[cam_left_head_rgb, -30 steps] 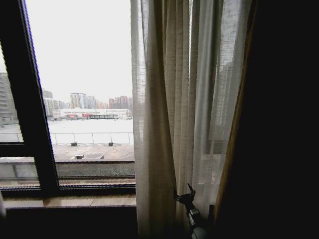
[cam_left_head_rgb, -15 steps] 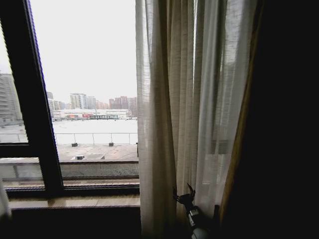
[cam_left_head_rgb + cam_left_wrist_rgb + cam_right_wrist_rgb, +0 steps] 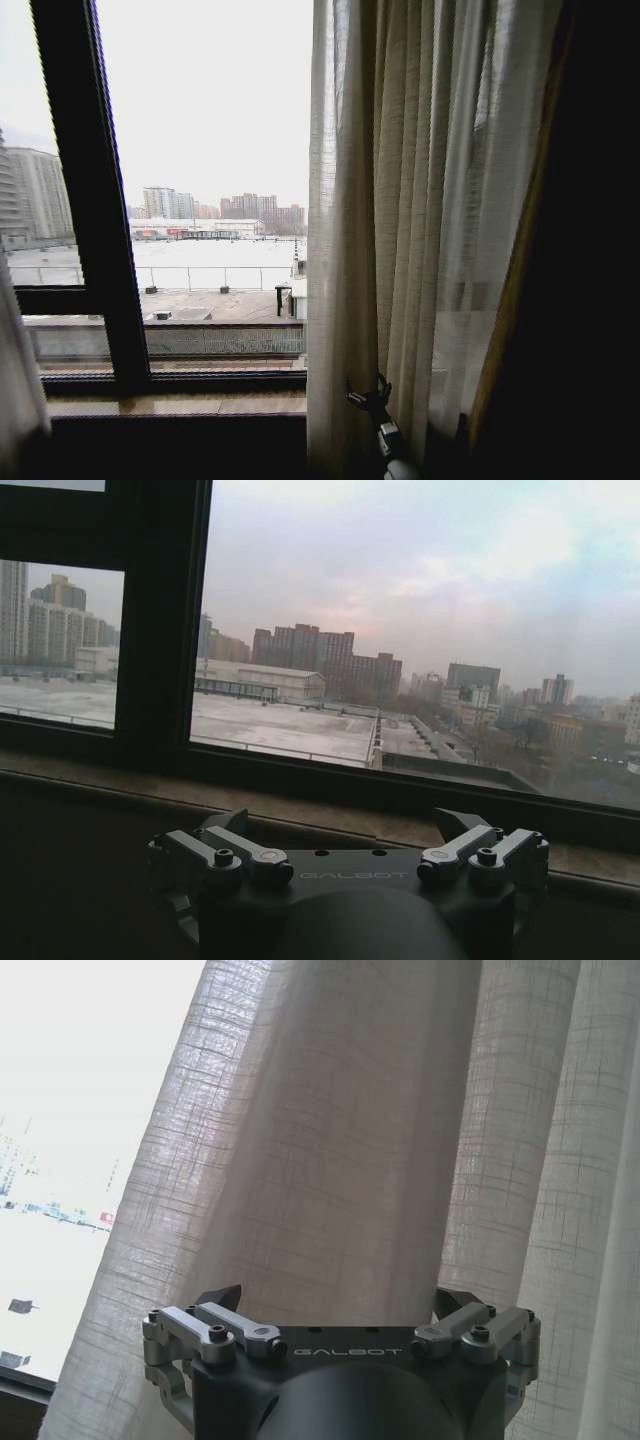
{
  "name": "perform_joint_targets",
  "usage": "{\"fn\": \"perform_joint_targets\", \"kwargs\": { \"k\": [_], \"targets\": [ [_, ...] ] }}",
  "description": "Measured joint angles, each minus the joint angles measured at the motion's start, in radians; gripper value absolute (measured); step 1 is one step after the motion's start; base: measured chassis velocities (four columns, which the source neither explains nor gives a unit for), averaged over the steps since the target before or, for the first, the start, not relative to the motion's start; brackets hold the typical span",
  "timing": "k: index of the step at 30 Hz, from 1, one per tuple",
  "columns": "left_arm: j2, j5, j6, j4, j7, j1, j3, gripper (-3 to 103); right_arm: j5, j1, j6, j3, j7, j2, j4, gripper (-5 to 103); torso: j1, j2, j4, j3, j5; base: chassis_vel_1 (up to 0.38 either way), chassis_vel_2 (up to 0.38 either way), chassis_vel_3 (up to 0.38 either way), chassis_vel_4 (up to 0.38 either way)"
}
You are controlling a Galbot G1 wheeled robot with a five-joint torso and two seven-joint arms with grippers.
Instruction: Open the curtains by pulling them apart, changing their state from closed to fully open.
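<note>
Here's the window now: the right-hand panel of the curtains (image 3: 400,230) hangs bunched in long pleats right of the middle of the head view, its left edge falling straight down beside bare glass. A sliver of the other panel (image 3: 18,380) shows at the far left edge, mostly cut off. Between them the glass is uncovered, with snowy rooftops and distant towers beyond, crossed by the black window frame bar (image 3: 95,200). Below runs the wooden sill (image 3: 180,404).

Low down, the right gripper (image 3: 368,391) stands upright against the foot of the right panel, fingers spread apart with nothing between them. From the right wrist view the same story: right gripper (image 3: 340,1300) with its two dark fingertips wide apart, sheer woven fabric (image 3: 330,1130) just ahead of them, and I can't tell whether the tips touch the cloth. The panel's bottom hem is hidden in shadow.

To the right, the dark drape (image 3: 590,250) with its tan edge swallows that whole side; no detail can be made out in it.

The left gripper (image 3: 345,830) faces the sill and the glass, fingers open and empty, city skyline beyond
</note>
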Motion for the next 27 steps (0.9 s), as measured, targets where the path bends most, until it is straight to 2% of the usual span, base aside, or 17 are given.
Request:
{"fn": "perform_joint_targets", "kwargs": {
  "k": [11,27],
  "targets": [
    [-0.004,0.001,-0.003,0.000,0.000,0.005,-0.005,100,0.000,-0.005,0.000,0.000,0.001,0.000,0.012,100,0.000,0.000,0.0001,0.000,0.0001,0.091,0.078,-0.075,-0.084],
    [0.000,0.002,-0.004,0.010,0.000,0.001,0.000,100,-0.002,-0.049,-0.003,0.000,0.000,0.000,0.070,100,0.000,0.000,0.0006,0.000,-0.0003,0.211,0.204,-0.221,-0.213]
  ]
}}
